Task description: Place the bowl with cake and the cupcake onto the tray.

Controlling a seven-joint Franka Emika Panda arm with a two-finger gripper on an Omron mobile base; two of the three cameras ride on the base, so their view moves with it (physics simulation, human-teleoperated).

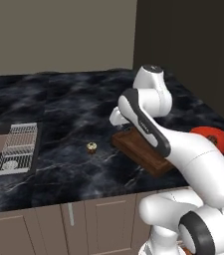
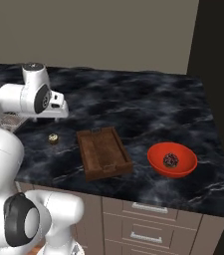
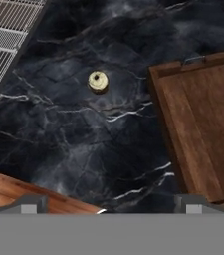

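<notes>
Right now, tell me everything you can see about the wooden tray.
The tray is a dark brown rectangle that looks like wood, with a low raised rim and small handles at its short ends. It lies flat and empty on the black marbled counter, turned at a slant to the counter's front edge. The cupcake sits apart on one side, the red-orange bowl apart on the other. Nothing touches it but the counter.

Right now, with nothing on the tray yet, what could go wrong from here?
1. The cupcake is tiny on the counter, and the open fingers could knock it away instead of closing on it.
2. The bowl with cake is wide and shallow, so a rim grasp may slip or spill the cake.
3. The tray has a raised rim that a carried bowl could catch.
</notes>
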